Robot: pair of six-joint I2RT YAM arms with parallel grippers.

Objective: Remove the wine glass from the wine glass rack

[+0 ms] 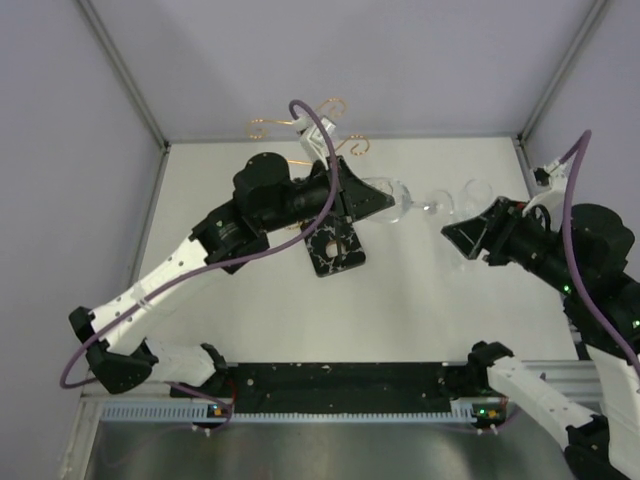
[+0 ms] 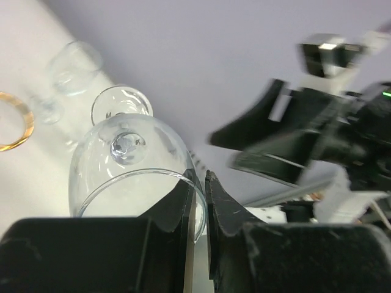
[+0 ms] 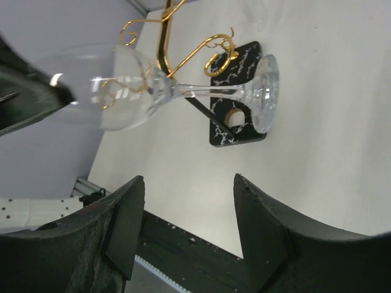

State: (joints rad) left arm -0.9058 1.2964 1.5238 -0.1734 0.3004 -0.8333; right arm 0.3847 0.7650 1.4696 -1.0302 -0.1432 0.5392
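Two wine glasses (image 2: 131, 160) (image 2: 74, 64); one wine glass rack (image 1: 332, 256); two arms (image 1: 190, 262) (image 1: 590, 250).

The white table (image 1: 300, 320) carries the wine glass rack (image 1: 340, 260).

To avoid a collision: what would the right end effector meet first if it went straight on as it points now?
Likely the wine glass, near its foot, held sideways by the left end effector; depth is unclear.
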